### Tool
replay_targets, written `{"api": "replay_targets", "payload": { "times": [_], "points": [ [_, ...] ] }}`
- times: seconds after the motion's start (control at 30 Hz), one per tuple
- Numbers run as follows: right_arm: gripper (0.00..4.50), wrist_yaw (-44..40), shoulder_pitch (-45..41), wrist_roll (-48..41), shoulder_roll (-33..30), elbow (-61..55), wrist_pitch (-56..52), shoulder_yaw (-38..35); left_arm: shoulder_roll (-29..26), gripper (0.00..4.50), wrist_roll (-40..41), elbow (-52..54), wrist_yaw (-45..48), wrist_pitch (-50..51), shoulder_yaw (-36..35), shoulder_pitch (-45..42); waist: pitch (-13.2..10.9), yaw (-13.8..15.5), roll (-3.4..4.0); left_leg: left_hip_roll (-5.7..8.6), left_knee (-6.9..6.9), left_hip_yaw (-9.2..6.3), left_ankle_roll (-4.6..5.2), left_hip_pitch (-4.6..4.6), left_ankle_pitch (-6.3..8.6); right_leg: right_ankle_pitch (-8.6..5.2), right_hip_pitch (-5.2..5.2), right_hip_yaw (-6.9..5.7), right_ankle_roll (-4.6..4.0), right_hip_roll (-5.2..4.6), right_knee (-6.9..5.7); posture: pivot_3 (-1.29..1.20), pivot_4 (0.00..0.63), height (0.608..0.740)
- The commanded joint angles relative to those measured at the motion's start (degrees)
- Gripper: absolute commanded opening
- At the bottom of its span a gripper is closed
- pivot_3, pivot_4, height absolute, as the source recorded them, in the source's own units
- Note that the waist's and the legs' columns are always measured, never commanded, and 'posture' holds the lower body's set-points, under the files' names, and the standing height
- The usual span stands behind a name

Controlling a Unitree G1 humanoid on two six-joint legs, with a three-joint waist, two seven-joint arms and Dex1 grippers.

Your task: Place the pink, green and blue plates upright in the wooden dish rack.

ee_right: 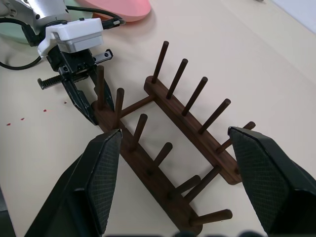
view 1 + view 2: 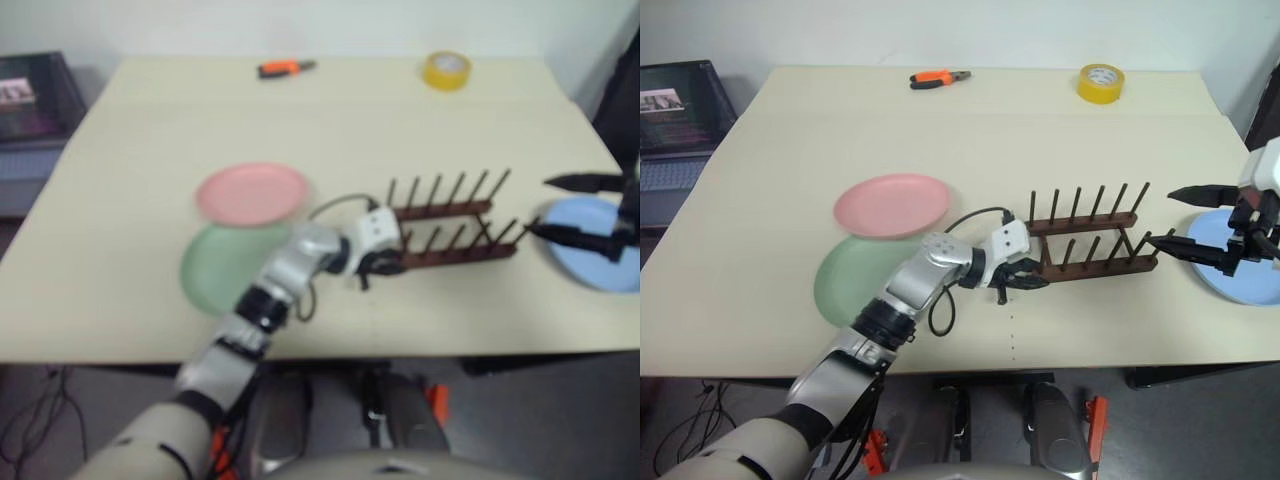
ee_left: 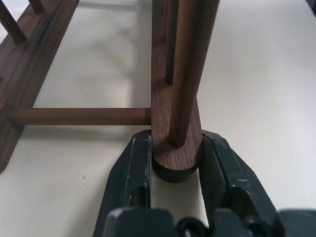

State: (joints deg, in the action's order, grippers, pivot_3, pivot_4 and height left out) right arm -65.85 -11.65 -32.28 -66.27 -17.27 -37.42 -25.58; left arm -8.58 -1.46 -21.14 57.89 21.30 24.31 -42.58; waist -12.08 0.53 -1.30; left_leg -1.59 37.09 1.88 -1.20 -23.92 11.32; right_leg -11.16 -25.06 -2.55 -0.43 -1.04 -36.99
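- Dark brown wooden dish rack point(image 2: 1087, 240) sits mid-table, two rails with thin upright pegs, no plates in it. You've got nothing readable on it; no brand or label legible anywhere.
- Your left gripper point(image 2: 1032, 278) is clamped on the rounded end of the rack's near rail; the left wrist view shows both black fingers point(image 3: 129, 177) pressed on either side of it.
- Your right gripper point(image 2: 1180, 222) has its fingers spread wide, holding nothing, hovering over the rack's far end and the edge of the light blue round plate point(image 2: 1240, 262).
- Blue plate lies flat on the table at your right, just beside the rack.
- Pale pink round plate point(image 2: 892, 204) lies flat left of the rack, overlapping the far edge of the pale mint green round plate point(image 2: 848, 278); your left forearm crosses over the green one.
- Orange-handled pliers point(image 2: 937, 77) and a yellow tape roll point(image 2: 1100, 82) sit at the far table edge, well apart from everything.
- A laptop point(image 2: 675, 140) sits off the table at the left; screen content too small to read.
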Motion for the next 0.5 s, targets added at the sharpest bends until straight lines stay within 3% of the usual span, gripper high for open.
{"api": "replay_targets", "payload": {
  "times": [0.03, 0.13, 0.43, 0.5],
  "points": [
    [3.77, 0.46, -0.37, -0.36, -0.85, -0.93, 0.24, -1.29, 0.18, 1.00, 0.51, 2.43, -0.64, 0.32, -0.36, 0.08, 0.00, -0.10, 0.00, 0.00, -0.01, 0.00, 0.00, -0.01, 0.00, 0.00, 0.00, 0.01, 0.00, 0.00, 0.01, 0.00, 0.150, 0.740],
    [3.77, 0.49, -0.41, -0.25, -0.82, -0.78, 0.37, -1.00, -0.35, 1.00, 0.97, 2.99, 0.53, 0.22, -0.06, 0.33, 0.00, -0.13, 0.00, 0.01, -0.01, 0.02, 0.01, -0.01, 0.01, 0.00, 0.00, 0.04, 0.00, 0.00, 0.02, 0.00, 0.150, 0.740],
    [3.77, -0.22, 1.29, 0.22, -1.33, -0.07, 0.00, -1.95, -3.64, 4.26, -0.31, 5.31, 0.29, 0.55, -0.19, -0.72, 0.00, -0.17, 0.00, 0.01, -0.01, 0.00, 0.02, -0.01, 0.01, 0.00, 0.00, 0.03, 0.00, 0.00, 0.01, 0.00, 0.150, 0.740],
    [3.77, -0.58, 3.42, 0.29, -1.48, 0.48, -1.00, -3.37, -6.00, 4.47, 0.41, 9.12, 1.10, 1.85, -1.38, -0.98, 0.00, -0.17, 0.00, 0.01, -0.02, 0.01, 0.02, -0.02, 0.01, 0.00, -0.01, 0.05, 0.00, 0.00, 0.01, 0.00, 0.150, 0.740]
  ]
}}
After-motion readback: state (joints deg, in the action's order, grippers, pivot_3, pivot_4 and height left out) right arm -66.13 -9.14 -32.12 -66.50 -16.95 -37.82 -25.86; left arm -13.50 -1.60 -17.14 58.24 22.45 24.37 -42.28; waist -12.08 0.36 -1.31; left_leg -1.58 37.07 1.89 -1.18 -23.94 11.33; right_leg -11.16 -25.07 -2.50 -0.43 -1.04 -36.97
